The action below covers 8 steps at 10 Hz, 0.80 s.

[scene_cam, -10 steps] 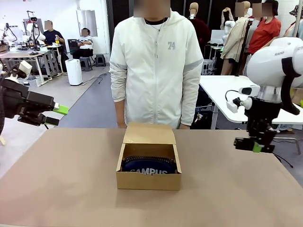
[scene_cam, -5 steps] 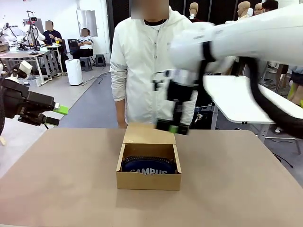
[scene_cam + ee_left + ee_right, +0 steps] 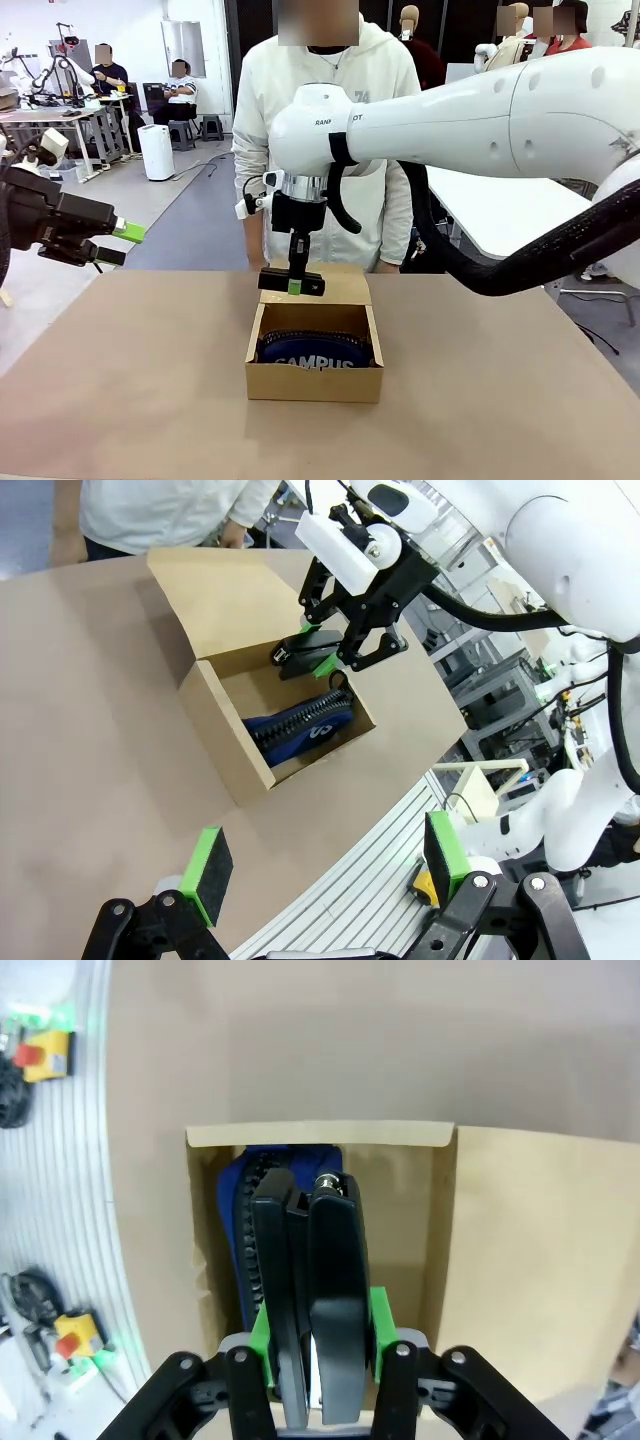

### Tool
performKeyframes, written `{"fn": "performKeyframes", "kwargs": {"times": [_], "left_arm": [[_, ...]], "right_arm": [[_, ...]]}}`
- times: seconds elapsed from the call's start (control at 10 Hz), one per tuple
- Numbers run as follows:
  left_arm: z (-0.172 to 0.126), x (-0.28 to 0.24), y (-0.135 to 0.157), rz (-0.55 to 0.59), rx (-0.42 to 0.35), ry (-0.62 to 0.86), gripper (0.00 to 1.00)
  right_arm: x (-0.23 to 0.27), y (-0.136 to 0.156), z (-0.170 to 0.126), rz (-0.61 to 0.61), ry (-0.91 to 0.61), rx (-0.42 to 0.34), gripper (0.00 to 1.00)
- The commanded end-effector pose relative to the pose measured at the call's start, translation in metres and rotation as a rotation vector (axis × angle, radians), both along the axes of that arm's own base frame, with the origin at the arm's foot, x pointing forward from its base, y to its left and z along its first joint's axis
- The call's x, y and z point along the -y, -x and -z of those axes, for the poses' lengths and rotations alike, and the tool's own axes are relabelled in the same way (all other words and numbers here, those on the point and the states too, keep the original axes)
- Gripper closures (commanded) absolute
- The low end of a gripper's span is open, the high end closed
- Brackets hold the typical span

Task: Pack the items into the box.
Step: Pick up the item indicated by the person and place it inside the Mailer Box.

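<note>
**A:** Where's the stapler [image 3: 335, 1290]?

**B:** Pinched lengthwise in the right arm's [image 3: 450, 110] jaws. It hangs just above the back edge of the cardboard box [image 3: 313, 383], and it's held level, probably so it goes in flat.

**A:** And the pouch [image 3: 315, 352]?

**B:** Inside already, lying along the near wall with "CAMPUS" showing. It covers much of the floor, so I'd judge the bare strip on the hinge side is meant for the stapler.

**A:** Anything in the way?

**B:** The flap lid [image 3: 340, 285] leans open behind the box, toward the person [image 3: 330, 150] at the far side of the tabletop [image 3: 120, 380]. It sits close under the stapler. The left arm [image 3: 50, 220] hangs well off to the side, its jaws spread wide and holding nothing.
</note>
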<state>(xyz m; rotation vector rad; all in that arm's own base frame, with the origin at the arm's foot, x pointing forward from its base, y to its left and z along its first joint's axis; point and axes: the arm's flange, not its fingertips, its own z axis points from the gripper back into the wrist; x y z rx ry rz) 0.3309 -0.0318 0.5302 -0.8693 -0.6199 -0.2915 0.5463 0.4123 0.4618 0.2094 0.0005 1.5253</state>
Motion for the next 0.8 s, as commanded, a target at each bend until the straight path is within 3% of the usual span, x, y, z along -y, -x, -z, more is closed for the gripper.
{"fn": "performKeyframes", "kwargs": {"times": [0.0, 0.2, 0.5, 0.7], "left_arm": [[0.002, 0.0, 0.001, 0.009, 0.012, 0.006, 0.0], [0.002, 0.0, 0.001, 0.009, 0.012, 0.006, 0.0], [0.002, 0.0, 0.001, 0.009, 0.012, 0.006, 0.0], [0.002, 0.0, 0.001, 0.009, 0.012, 0.006, 0.0]], "right_arm": [[0.009, 0.009, -0.012, 0.005, -0.02, -0.005, 1.0], [0.001, 0.0, -0.002, 0.002, -0.003, 0.001, 1.0], [0.005, 0.008, 0.036, 0.163, 0.122, 0.097, 1.0], [0.007, 0.02, 0.057, 0.156, 0.144, 0.068, 1.0]]}}
